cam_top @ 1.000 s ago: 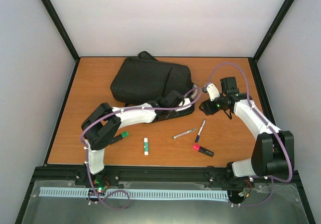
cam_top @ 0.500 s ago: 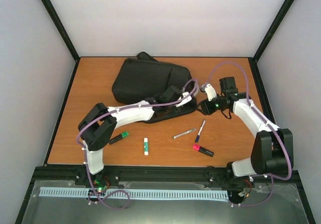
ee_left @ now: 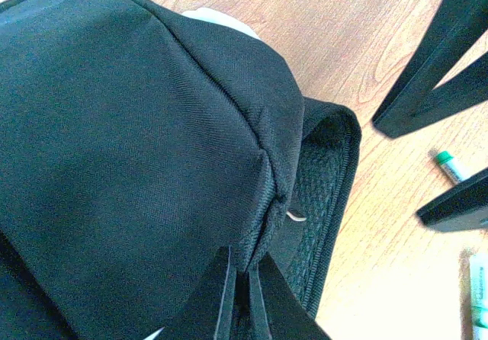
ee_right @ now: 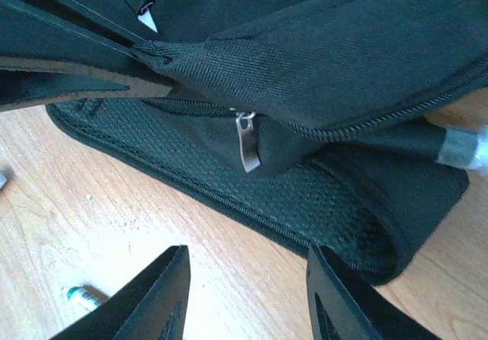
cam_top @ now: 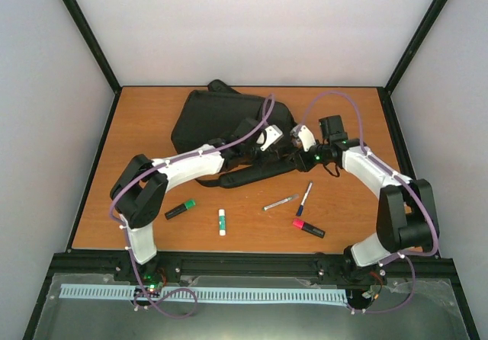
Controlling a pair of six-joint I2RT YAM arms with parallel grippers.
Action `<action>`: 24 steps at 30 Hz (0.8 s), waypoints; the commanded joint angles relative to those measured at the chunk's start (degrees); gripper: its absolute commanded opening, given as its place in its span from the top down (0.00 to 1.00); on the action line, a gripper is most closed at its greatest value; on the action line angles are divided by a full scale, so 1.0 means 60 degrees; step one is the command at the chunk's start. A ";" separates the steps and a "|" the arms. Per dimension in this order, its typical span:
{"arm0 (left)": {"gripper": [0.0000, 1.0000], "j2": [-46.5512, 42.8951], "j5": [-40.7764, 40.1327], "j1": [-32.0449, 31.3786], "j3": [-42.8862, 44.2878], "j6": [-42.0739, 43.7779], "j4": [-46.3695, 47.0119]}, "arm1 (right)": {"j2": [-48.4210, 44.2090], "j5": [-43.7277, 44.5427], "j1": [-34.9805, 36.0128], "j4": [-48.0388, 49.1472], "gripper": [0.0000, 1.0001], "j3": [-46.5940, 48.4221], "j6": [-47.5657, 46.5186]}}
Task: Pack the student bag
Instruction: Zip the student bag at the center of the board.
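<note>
Top view.
- Bag: black, lying flat at the far middle of the table. A padded strap trails from its near right corner onto the wood.
- Left gripper: arm stretched from the near left base across to the bag's right end. Jaw state cannot be read from this height.
- Right gripper: just beside the left one, at the bag's right edge.
- Loose items on the wood near the arms, all apart from the bag: green marker, glue stick, silver pen, blue pen, pink highlighter.

Left wrist view.
- The bag fills most of the frame, its fabric gathered into a raised ridge.
- Left fingers: drawn close together, pinching the near end of that ridge of bag fabric between them.
- The mesh-lined strap lies to the right of the ridge, on the wood.

Right wrist view.
- Right fingers: spread wide apart, gripping nothing, held above bare wood just short of the strap's edge.
- Zip pull: small, silver, hanging from the bag's seam above the strap, directly ahead of the open fingers and untouched.
</note>
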 commanded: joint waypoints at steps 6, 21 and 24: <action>0.99 -0.0420 0.0983 0.0126 0.0398 -0.1019 0.0465 | 0.0638 0.0440 0.1099 0.1446 0.55 0.0239 0.0022; 0.99 -0.0600 0.1355 0.0218 0.0320 -0.1414 0.0615 | 0.1079 0.1742 0.1394 0.2745 0.64 -0.0095 0.0155; 0.99 -0.0601 0.1312 0.0218 0.0307 -0.1414 0.0615 | 0.1163 0.1654 0.1408 0.2762 0.68 -0.0067 0.0127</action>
